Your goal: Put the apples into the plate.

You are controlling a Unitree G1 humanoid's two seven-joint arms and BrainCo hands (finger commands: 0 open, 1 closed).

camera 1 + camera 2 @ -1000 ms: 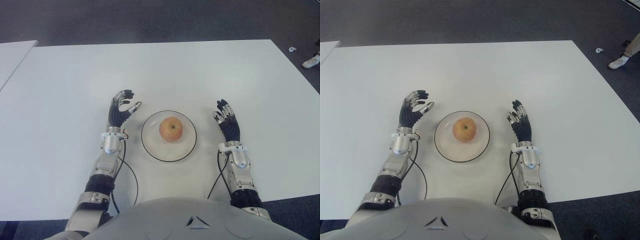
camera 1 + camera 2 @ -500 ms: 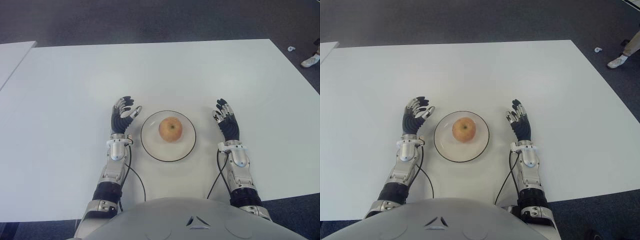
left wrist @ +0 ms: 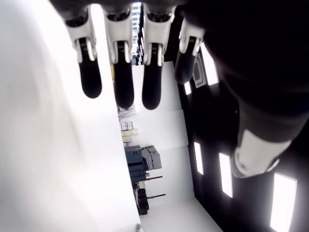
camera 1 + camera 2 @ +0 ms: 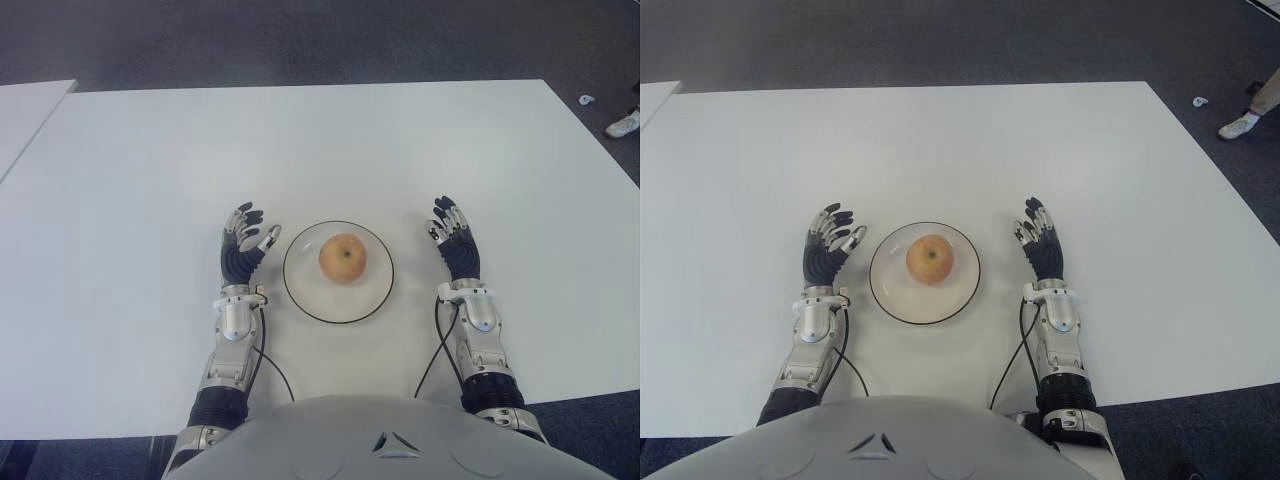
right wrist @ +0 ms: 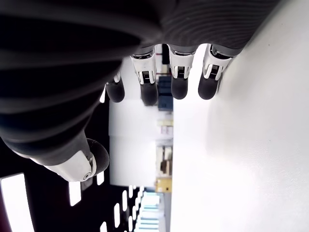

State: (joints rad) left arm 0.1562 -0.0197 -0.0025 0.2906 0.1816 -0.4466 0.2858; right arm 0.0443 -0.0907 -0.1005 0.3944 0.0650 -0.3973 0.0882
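Observation:
One yellow-red apple [image 4: 342, 259] sits in the middle of a white plate [image 4: 305, 290] with a dark rim, on the white table [image 4: 320, 150] straight ahead. My left hand [image 4: 243, 244] is just left of the plate, fingers relaxed and spread, holding nothing. My right hand [image 4: 453, 243] is to the right of the plate, fingers also spread and empty. The left wrist view shows its fingers [image 3: 123, 77] extended over the table; the right wrist view shows the same for its fingers [image 5: 178, 77].
A second white table edge [image 4: 25, 110] shows at the far left. A person's shoe [image 4: 624, 122] stands on the dark floor at the far right, with a small white object [image 4: 585, 98] near it.
My left hand has drawn back toward my body and settled closer beside the plate. The right hand and the apple have not moved.

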